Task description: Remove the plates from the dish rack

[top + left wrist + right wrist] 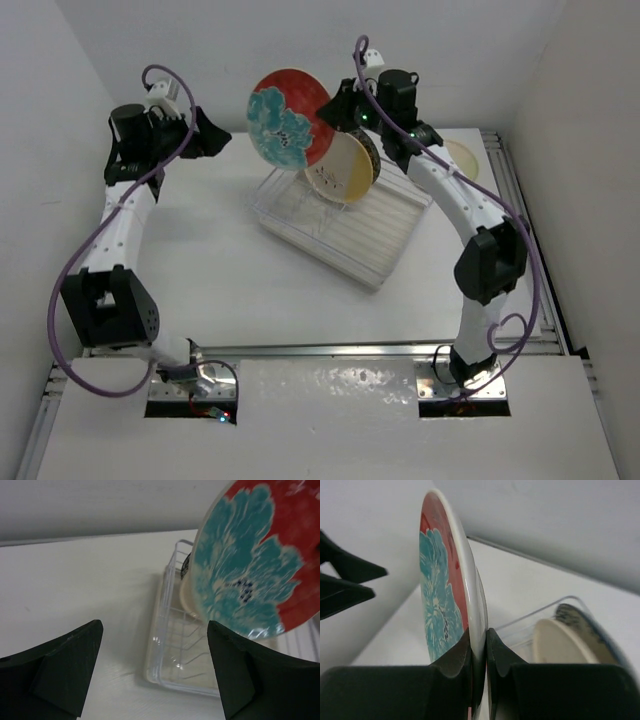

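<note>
Your right gripper (479,639) is clamped on the rim of the red-and-teal plate (437,600), held upright above the dish rack (385,250). Your left gripper (155,650) stands apart, empty, near that plate. A cream plate (340,172) leans in the rack. A pale plate (462,158) lies on the table (200,240).

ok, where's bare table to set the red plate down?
Biggest bare patch: table left of the dish rack, bordered by the left arm. Also the strip between rack and near table edge. Crowded: far right corner, where a pale yellow plate lies beside the right arm, and the rack's far end, where a cream plate stands.
</note>
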